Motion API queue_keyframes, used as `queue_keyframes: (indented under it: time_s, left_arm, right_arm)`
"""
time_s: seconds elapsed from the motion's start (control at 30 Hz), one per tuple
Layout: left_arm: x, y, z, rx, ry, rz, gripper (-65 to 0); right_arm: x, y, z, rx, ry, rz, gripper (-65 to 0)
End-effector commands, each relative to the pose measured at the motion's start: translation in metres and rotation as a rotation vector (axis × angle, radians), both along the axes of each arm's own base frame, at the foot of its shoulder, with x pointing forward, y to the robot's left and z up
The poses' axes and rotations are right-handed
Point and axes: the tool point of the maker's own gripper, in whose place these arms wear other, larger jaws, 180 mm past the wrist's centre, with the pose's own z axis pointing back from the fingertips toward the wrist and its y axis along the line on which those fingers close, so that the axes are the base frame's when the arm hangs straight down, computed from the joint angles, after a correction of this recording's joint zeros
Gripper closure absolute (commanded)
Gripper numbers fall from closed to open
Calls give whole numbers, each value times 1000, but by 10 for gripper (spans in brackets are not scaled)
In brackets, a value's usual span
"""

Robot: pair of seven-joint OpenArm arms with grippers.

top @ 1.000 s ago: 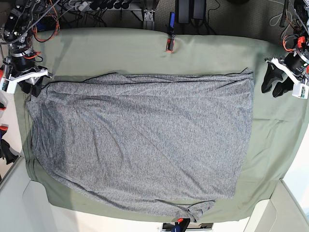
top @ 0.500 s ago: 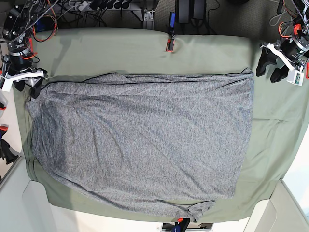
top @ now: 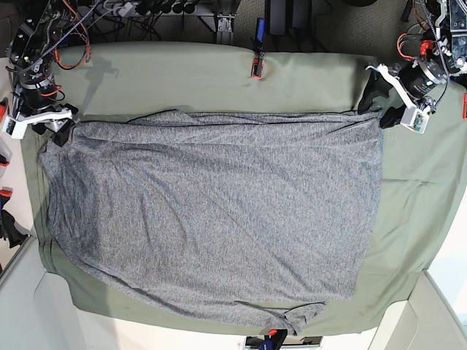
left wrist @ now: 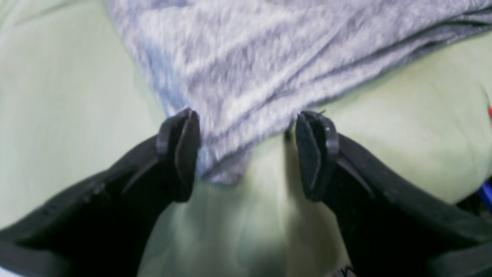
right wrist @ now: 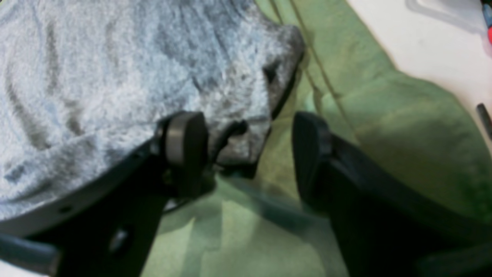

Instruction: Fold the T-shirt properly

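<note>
The heather-grey T-shirt (top: 219,219) lies spread flat on the olive-green cloth (top: 219,73), its long edges wrinkled. My left gripper (top: 378,106) is at the shirt's far right corner. In the left wrist view it (left wrist: 248,154) is open, and the tip of the shirt (left wrist: 269,57) reaches in between its fingers. My right gripper (top: 57,128) is at the shirt's far left corner. In the right wrist view it (right wrist: 246,154) is open, with a folded corner of the shirt (right wrist: 115,77) lying against the left finger (right wrist: 184,142).
A red and blue clip (top: 256,65) pins the cloth at the far edge, and another clip (top: 273,337) shows at the near edge. Cables and electronics lie behind the table. White table edges (top: 438,306) show at the near corners.
My left gripper has moved in from the table's right side to the shirt's far right corner. My right gripper has shifted slightly at the far left corner. The shirt has barely moved.
</note>
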Motion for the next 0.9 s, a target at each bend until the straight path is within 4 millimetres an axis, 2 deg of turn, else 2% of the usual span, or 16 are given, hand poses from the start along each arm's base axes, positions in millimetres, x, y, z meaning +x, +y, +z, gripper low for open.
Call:
queue_keyframes:
  time_s: [0.0, 0.33, 0.4, 0.5, 0.57, 0.6, 0.73, 0.87]
  left_arm:
    - [4, -1, 9, 10, -34, -25, -417]
    - [-8, -32, -18, 135, -7, -200, -413]
    - [-10, -34, -20, 145, 1, -212, -345]
    - [-10, -33, -21, 157, 2, -216, -124]
    - [-10, -32, -22, 176, 4, -223, -22]
    - [-11, -31, -23, 185, 7, -226, 0]
    - [-8, -21, -20, 205, 3, -205, 0]
    - [4, 4, 4, 206, -62, -118, 0]
  right_arm:
    - [9, -5, 15, -20, -52, 3, -360]
    - [10, 0, 13, -18, -48, 20, -360]
    - [11, 4, 12, -27, -41, 32, -360]
    - [14, 12, 9, -36, -29, 62, -353]
    - [15, 18, 6, -53, -14, 86, -283]
    - [16, 21, 5, -59, -9, 95, -236]
    - [16, 21, 6, -63, -8, 98, 0]
    - [11, 12, 10, -69, 4, 79, 0]
